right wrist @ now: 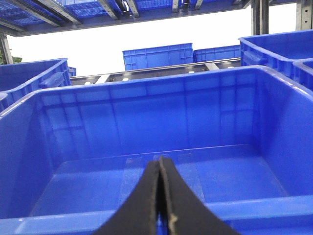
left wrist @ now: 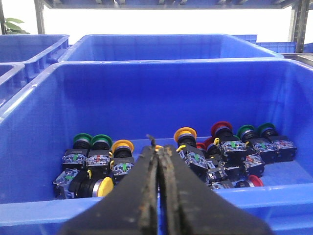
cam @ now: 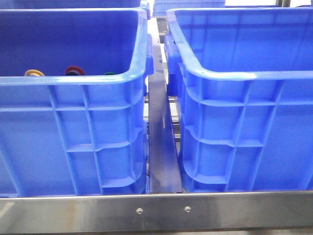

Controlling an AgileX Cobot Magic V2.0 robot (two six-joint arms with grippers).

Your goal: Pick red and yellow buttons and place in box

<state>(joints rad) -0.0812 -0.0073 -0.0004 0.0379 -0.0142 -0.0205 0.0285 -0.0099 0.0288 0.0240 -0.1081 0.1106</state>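
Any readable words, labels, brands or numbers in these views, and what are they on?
None can be read.
Button bodies in the left crate: small coloured markings, too small and blurred to read.
Right crate: plain blue walls, no label showing.
Steel rail in the front view: two screws, no text.

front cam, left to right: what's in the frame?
Left crate with yellow, red and green button caps showing over its rim → steel divider rail → right crate.
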